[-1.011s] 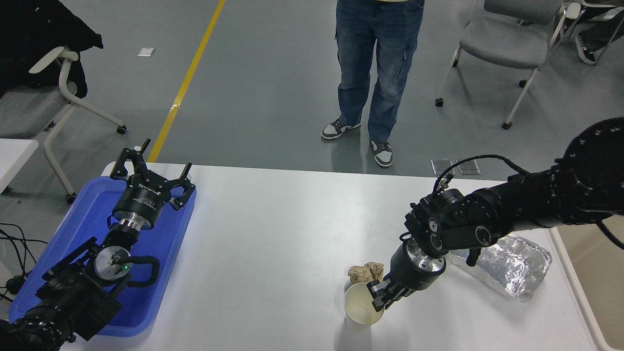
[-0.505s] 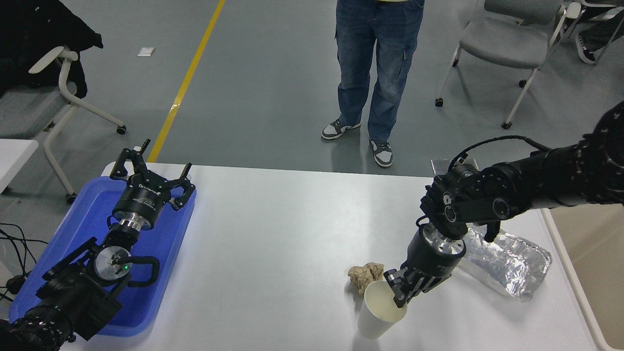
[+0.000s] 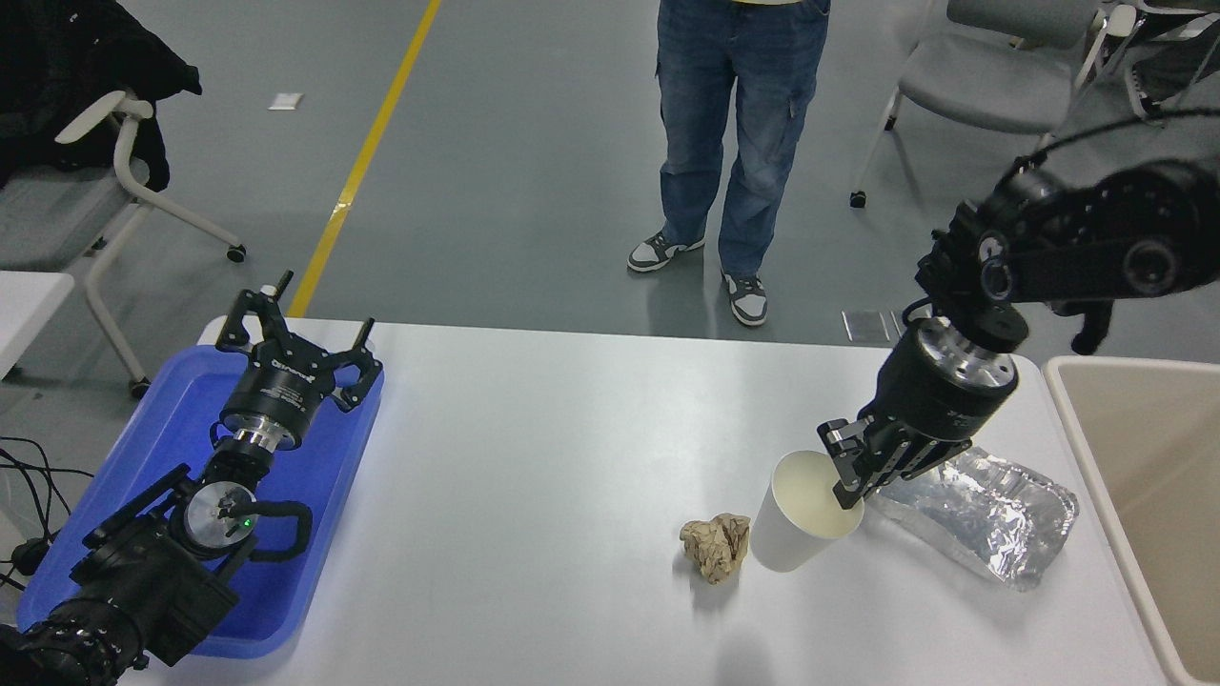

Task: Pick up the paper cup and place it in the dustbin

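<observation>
The white paper cup (image 3: pixel 796 529) with a cream inside hangs tilted above the table, held by its rim. My right gripper (image 3: pixel 851 472) is shut on the cup's right rim, one finger inside and one outside. The beige dustbin (image 3: pixel 1096 457) stands beside the table at the right edge, only partly in view. The cup is to the left of the bin, above the table. My left gripper (image 3: pixel 297 338) is parked open above the blue tray at the lower left.
A crumpled brown paper ball (image 3: pixel 715 545) lies on the table just left of the cup. A crinkled silver foil container (image 3: pixel 991 514) lies to its right, below my arm. A blue tray (image 3: pixel 152 448) sits at the left. A person's legs (image 3: pixel 734 124) stand beyond the far edge.
My right gripper has lifted the cup off the table and carried it up and to the right, toward the bin. The left arm has not moved.
</observation>
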Controlling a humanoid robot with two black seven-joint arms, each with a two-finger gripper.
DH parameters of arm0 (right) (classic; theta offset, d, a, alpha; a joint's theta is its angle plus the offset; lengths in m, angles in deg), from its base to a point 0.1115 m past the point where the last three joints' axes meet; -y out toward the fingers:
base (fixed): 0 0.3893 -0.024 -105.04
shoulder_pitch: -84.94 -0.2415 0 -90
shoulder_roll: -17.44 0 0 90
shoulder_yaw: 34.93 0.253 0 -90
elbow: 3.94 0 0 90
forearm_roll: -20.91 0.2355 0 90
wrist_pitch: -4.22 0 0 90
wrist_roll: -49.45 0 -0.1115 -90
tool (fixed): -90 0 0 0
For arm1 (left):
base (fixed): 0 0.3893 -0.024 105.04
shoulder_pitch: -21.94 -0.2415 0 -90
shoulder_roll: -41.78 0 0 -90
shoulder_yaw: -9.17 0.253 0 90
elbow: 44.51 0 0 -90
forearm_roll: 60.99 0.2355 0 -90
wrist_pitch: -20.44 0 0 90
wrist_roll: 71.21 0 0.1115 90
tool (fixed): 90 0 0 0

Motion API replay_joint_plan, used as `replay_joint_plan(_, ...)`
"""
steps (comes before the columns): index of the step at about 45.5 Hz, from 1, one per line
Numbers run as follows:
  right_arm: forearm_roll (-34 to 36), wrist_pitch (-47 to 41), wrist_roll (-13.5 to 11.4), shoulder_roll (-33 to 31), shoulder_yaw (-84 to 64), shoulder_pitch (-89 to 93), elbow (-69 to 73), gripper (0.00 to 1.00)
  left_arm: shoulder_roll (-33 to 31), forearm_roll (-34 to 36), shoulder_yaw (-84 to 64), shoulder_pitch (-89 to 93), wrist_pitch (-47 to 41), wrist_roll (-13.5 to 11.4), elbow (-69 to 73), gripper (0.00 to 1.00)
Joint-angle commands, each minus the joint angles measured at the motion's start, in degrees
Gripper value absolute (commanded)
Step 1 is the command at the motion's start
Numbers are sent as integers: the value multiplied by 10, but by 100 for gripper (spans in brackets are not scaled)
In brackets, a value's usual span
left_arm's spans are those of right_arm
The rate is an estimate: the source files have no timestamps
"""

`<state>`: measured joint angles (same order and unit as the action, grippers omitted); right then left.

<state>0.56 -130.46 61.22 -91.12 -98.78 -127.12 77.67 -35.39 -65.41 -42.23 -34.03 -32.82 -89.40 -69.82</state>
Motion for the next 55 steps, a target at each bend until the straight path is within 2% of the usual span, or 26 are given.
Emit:
replay_joint_plan(1, 3, -3, 0, -37, -27, -95, 14, 0, 0, 0, 1, 0, 0, 0, 0, 100)
replay_joint_plan(17, 3, -3, 0, -64, -62, -159, 14, 0, 0, 0, 0, 0, 0, 0, 0, 100)
replay_joint_plan(33, 4, -3, 0, -64, -106, -163, 9, 0, 0, 0, 0, 0, 0, 0, 0, 100)
replay_joint_plan(55, 4, -3, 0, -62, -270, -161, 8, 0, 0, 0, 1, 0, 0, 0, 0, 100)
